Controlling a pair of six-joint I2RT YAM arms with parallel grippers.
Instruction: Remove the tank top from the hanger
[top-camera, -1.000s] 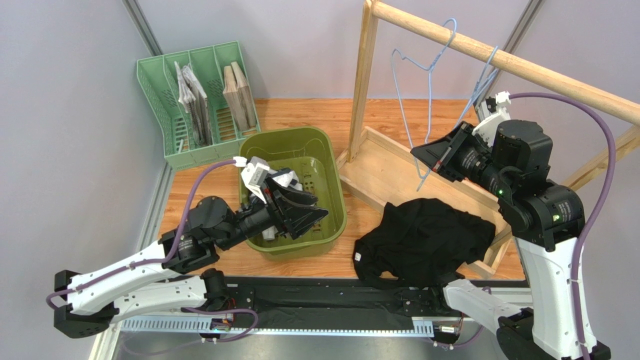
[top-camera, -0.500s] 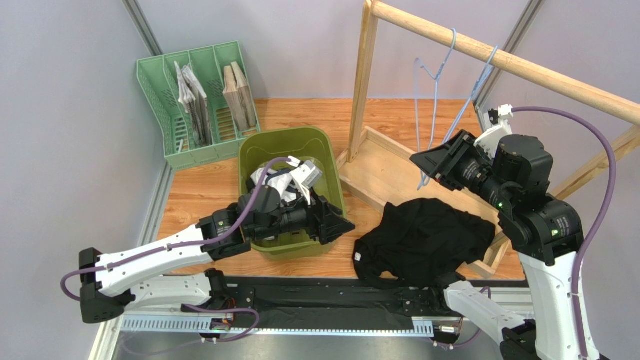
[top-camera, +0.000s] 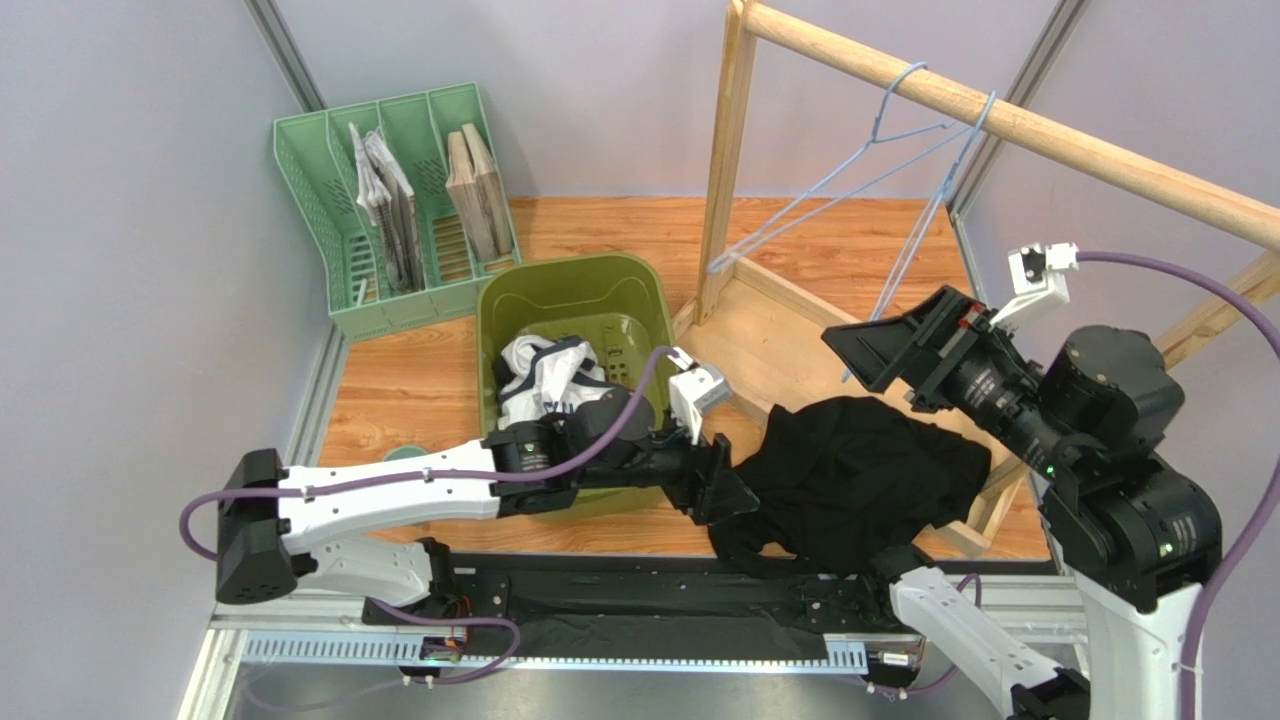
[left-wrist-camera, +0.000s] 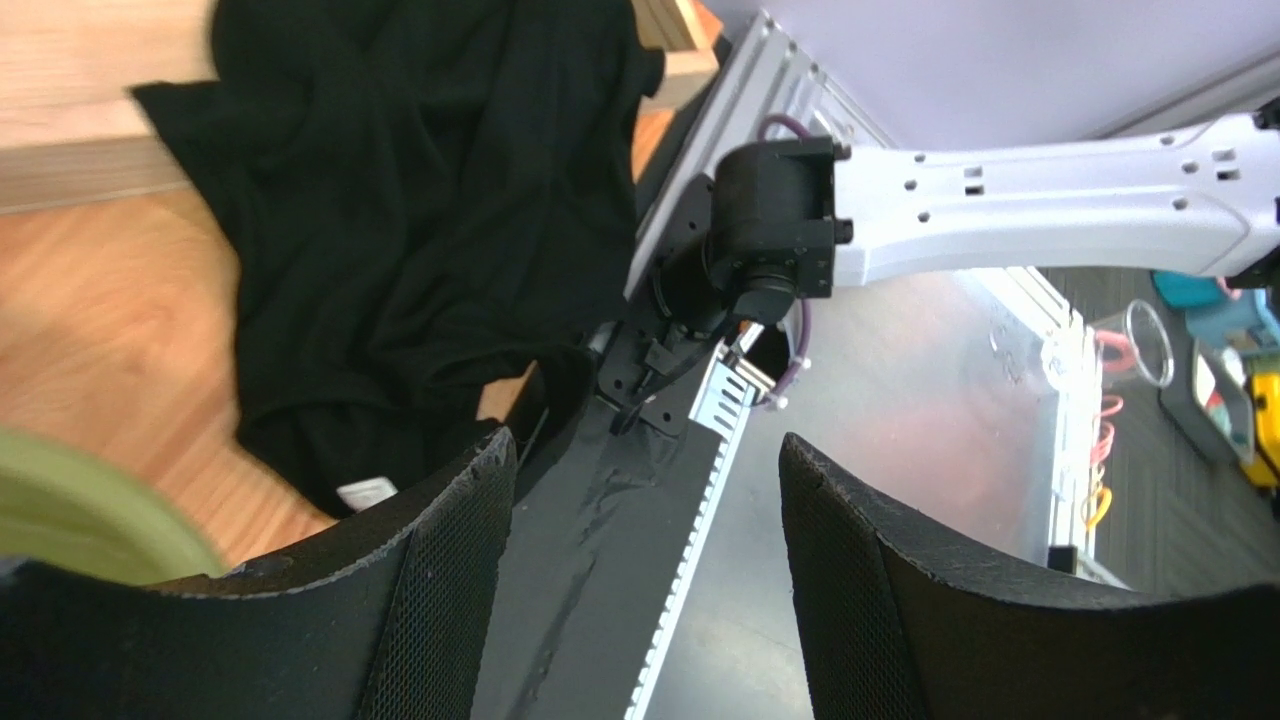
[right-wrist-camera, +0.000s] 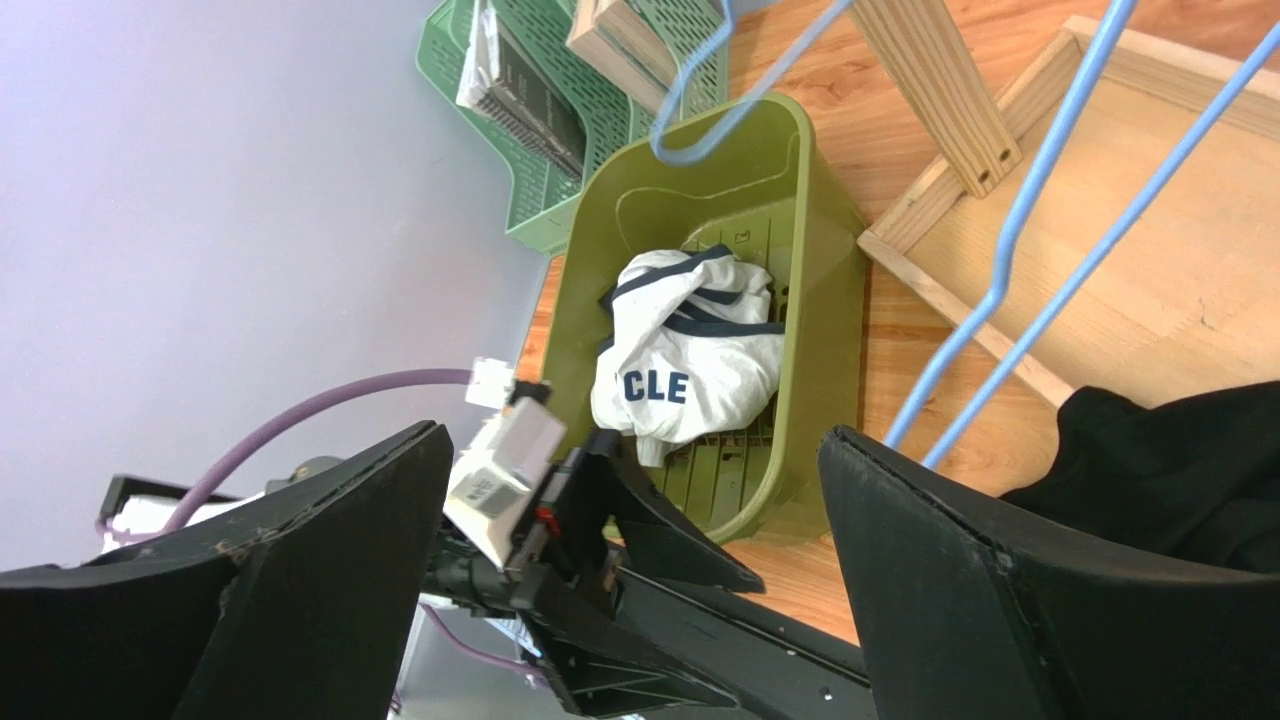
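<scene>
The black tank top (top-camera: 860, 477) lies crumpled on the table against the wooden rack's base, off the hangers; it also shows in the left wrist view (left-wrist-camera: 406, 225) and the right wrist view (right-wrist-camera: 1187, 465). A bare blue wire hanger (top-camera: 879, 120) hangs tilted from the wooden rail, with its wires crossing the right wrist view (right-wrist-camera: 1037, 225). My left gripper (top-camera: 727, 489) (left-wrist-camera: 643, 555) is open and empty at the tank top's left edge. My right gripper (top-camera: 879, 348) (right-wrist-camera: 631, 555) is wide open and empty, hovering above the tank top and below the hangers.
An olive bin (top-camera: 568, 267) holds a white shirt (top-camera: 538, 368) (right-wrist-camera: 684, 360). A green file rack (top-camera: 394, 210) stands at the back left. The wooden rack's frame (top-camera: 781, 338) and rail (top-camera: 1052, 135) fill the right side. A second blue hanger (top-camera: 980, 117) hangs on the rail.
My right gripper opened, let go of the hanger and drew back; the hanger swung up to the left. My left arm moved from the bin rightward to the tank top's edge.
</scene>
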